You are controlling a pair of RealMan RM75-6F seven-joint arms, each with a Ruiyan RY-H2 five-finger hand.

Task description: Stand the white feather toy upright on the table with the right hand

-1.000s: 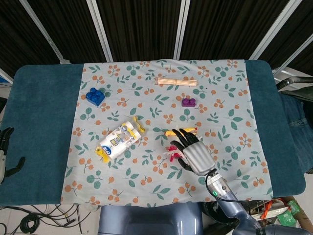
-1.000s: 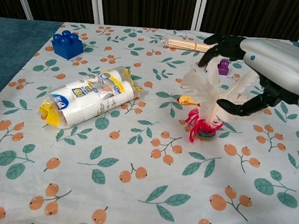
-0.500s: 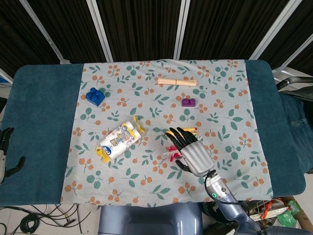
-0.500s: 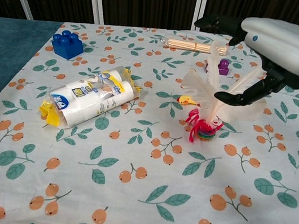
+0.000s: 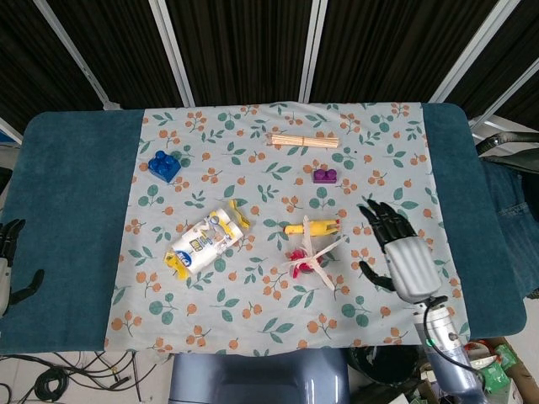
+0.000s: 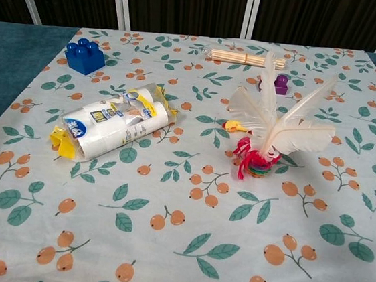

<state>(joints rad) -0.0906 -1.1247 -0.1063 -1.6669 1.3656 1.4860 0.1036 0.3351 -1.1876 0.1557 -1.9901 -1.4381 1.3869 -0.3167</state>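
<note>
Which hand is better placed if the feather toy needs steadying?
Right. The right hand hovers open just beside the upright feather toy; the left hand sits off at the table's left edge.

right hand [image 5: 402, 255] empty, fingers [image 5: 381, 215] spread, left hand [image 5: 10, 263] seemingly idle

White feather toy [image 5: 308, 257] upright, right hand [image 5: 401, 257] apart, fingers spread.

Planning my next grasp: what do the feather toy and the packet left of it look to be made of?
Feather toy: real-looking soft matte white feathers, wispy edges, on a frilly red base, probably fabric or foam. Packet: glossy clear plastic film, crinkled with highlights, white contents inside.
</note>
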